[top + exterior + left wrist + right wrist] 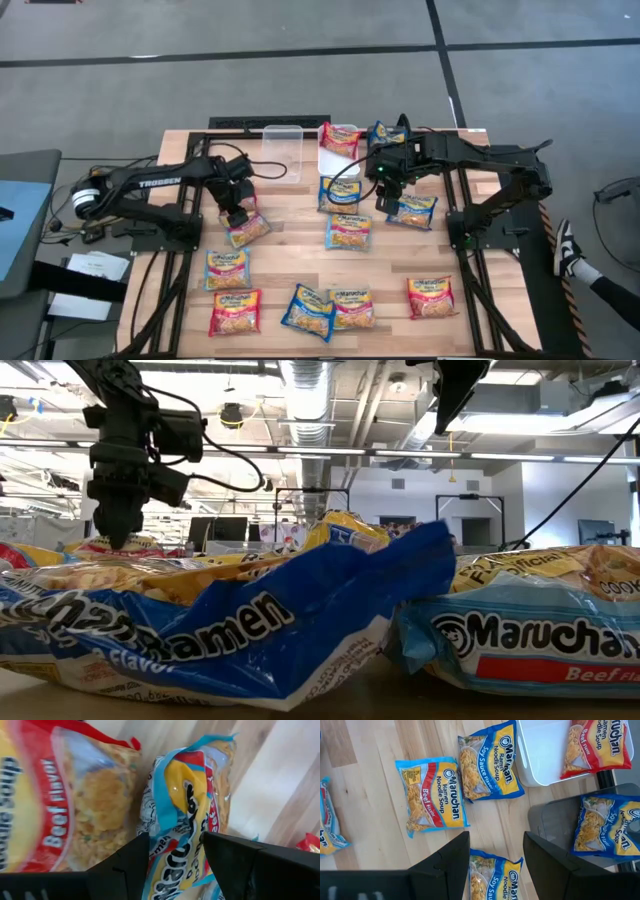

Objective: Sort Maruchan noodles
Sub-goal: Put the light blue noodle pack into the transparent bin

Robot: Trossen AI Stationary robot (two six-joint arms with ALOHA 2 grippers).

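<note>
Sorting had barely started, judging by the high view. One red packet (340, 139) lay in the white bin (326, 160) at the upper middle of the frame, and a blue packet (386, 132) sat just right of it on what looked like a dark bin. The clear bin (283, 150) to the left appeared to hold nothing. Most of the Maruchan noodles were still spread over the tabletop (480, 330): a row across the lower middle, a few near the centre, and one blue packet (413, 210) under the right arm.

The left hand (236, 213) was down at centre-left with its fingers spread on either side of a crumpled packet (187, 815), not closed on it; I judged it was about to grip. The right hand (495, 870) hovered open above the centre packets and held nothing.

Much was hard to make out. In the low view, two packets close to the lens blocked nearly all of the tabletop. The left wrist view was too tight to show that packet's full label. Whether more packets lay beneath the arms could not be told.
</note>
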